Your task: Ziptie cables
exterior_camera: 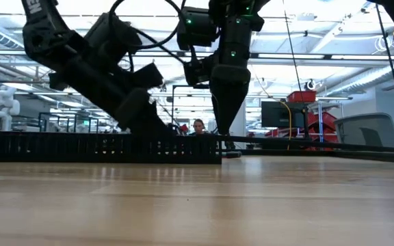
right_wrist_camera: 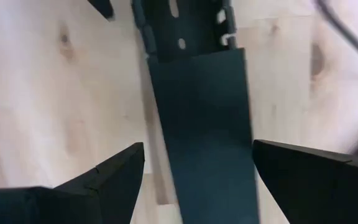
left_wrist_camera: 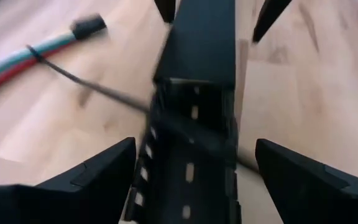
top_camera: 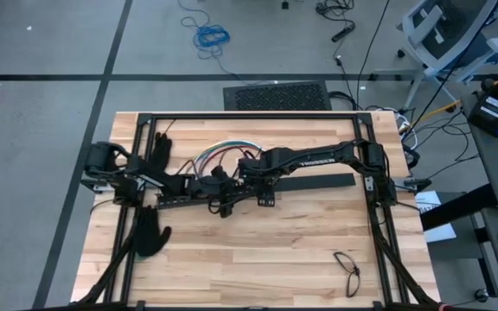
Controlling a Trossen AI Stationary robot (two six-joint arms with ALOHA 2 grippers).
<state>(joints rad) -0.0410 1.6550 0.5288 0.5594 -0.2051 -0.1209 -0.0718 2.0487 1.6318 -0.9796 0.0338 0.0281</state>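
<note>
slotted bar (top_camera: 258, 192) lay mid-frame | gloves (top_camera: 150, 231) sat left | glasses (top_camera: 347, 265) lay lower right | mat (top_camera: 275, 95) lay top centre

You've got a pale, streaky wood-grain tabletop (top_camera: 258, 250) here, and nearly everything on it is black: the slotted bar (left_wrist_camera: 194, 124) with its rows of little light-showing slots, plus two gloves (top_camera: 151, 233). Only real colour is the cables (left_wrist_camera: 17, 62) beside that bar, green, white and red, cinched by a dark ziptie (left_wrist_camera: 73, 78).
</note>
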